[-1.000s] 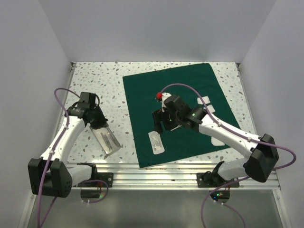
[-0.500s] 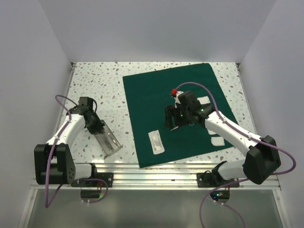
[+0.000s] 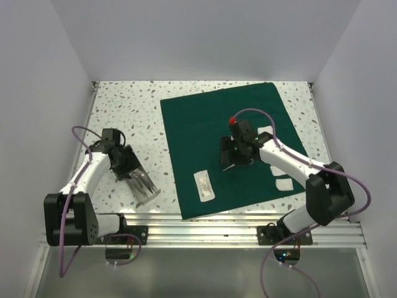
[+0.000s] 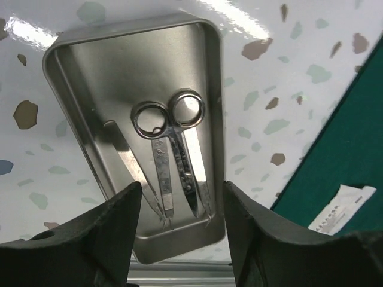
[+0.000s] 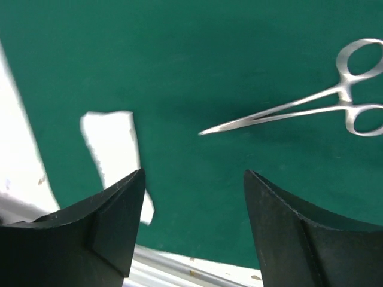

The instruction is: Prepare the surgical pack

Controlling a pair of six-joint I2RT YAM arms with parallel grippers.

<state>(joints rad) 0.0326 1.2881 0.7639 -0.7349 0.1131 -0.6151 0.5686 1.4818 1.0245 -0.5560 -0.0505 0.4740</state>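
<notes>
Surgical pack: the dark green matte cloth (image 3: 205,124), a broad square sheet spread flat on the white speckled tabletop (image 3: 133,108). It fills most of my right wrist view (image 5: 209,54), and one corner shows at the right of my left wrist view (image 4: 356,143).

My right gripper (image 3: 228,155): I hang over the middle of the cloth. My two dark fingers (image 5: 114,227) are spread wide with nothing between them.

Silver ring-handled forceps (image 5: 299,110): they lie flat on the cloth near its middle, ahead of my right fingers and clear of them. The tips are together and the rings point to the right of my wrist view.

White pads: from above, several white pads (image 3: 268,131) sit along the cloth's right side.

White printed packet (image 3: 203,185): it lies on the cloth near the near-left corner.

My left gripper (image 3: 127,166): I am off the cloth's left edge, above the tray. My fingers (image 4: 108,239) are apart and empty.

Shiny rectangular metal tray (image 4: 216,78): it sits on the tabletop left of the cloth and apart from it.

Steel scissors (image 4: 176,161): they lie inside the tray with the blades closed. A slim steel tool (image 4: 133,170) lies just beside them; I cannot tell what kind it is.
</notes>
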